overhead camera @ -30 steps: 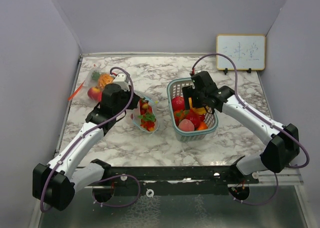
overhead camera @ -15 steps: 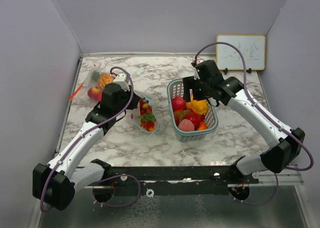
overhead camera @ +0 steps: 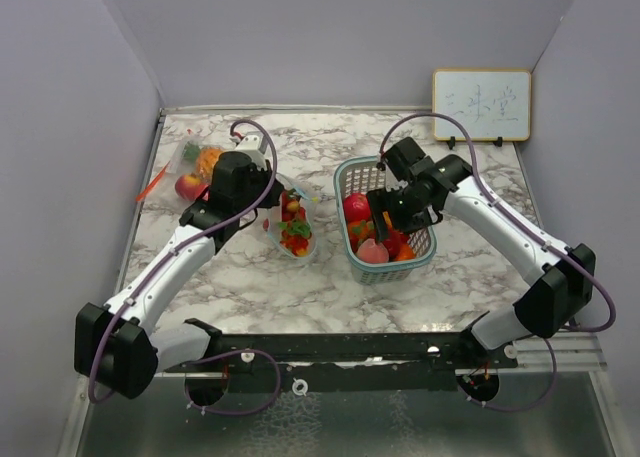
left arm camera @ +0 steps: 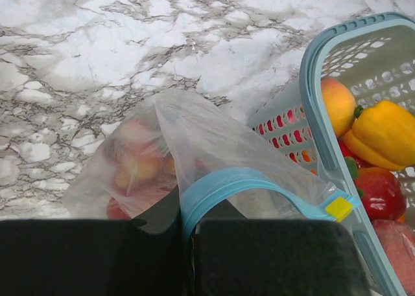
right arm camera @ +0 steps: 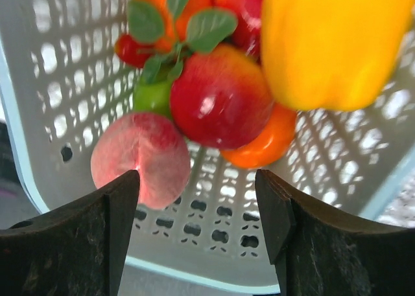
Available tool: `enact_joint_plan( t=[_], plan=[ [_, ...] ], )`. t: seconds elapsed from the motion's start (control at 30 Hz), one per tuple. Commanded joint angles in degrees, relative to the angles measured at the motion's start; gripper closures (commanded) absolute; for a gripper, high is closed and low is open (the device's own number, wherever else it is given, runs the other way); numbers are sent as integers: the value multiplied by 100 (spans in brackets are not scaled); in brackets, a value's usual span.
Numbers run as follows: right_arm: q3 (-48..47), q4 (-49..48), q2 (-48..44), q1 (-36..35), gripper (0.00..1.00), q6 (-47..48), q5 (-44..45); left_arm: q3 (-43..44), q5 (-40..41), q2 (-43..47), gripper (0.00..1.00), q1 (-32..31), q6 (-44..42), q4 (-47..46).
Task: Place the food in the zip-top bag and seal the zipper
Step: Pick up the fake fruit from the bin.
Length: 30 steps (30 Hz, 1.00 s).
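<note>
A clear zip-top bag (overhead camera: 291, 227) with several pieces of food in it lies left of the teal basket (overhead camera: 350, 177). My left gripper (overhead camera: 266, 203) is shut on the bag's blue zipper rim (left arm camera: 259, 182), holding its mouth up; a yellow slider (left arm camera: 339, 207) sits at the rim's end. My right gripper (overhead camera: 384, 223) hangs open inside the basket over the food. Its fingers (right arm camera: 123, 205) stand apart with nothing between them, just above a pink peach (right arm camera: 139, 157), a red apple (right arm camera: 220, 98), an orange piece (right arm camera: 266, 144) and a yellow pepper (right arm camera: 331, 43).
A second clear bag of food (overhead camera: 198, 165) lies at the far left with an orange piece (overhead camera: 152, 186) beside it. A small whiteboard (overhead camera: 481, 104) leans on the back wall at right. The basket wall (left arm camera: 311, 69) stands close to the held bag.
The right gripper rose above the basket, then dropped back down into it over the food. The left gripper shifted slightly right and away, still holding the bag rim.
</note>
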<state>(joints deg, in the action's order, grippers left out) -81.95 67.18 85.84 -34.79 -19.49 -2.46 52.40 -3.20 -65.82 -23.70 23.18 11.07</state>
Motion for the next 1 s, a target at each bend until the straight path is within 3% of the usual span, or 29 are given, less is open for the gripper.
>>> enact_joint_plan(
  t=[0.0, 0.37, 0.73, 0.87, 0.97],
  plan=[
    [295, 426, -81, 11, 28, 276, -1056, 300, 161, -299, 100, 48, -166, -275],
    [581, -122, 806, 16, 28, 553, -1197, 341, 446, -370, 100, 120, -169, -257],
    [-1349, -516, 1458, 32, 27, 276, 1144, 274, 671, -292, 100, 222, -169, -248],
    [-1677, -836, 1367, 68, 27, 194, 1214, 303, 710, -257, 100, 296, -220, -217],
    [-1599, -1419, 1184, 68, 27, 493, 710, 287, 701, -225, 100, 371, -233, -207]
  ],
)
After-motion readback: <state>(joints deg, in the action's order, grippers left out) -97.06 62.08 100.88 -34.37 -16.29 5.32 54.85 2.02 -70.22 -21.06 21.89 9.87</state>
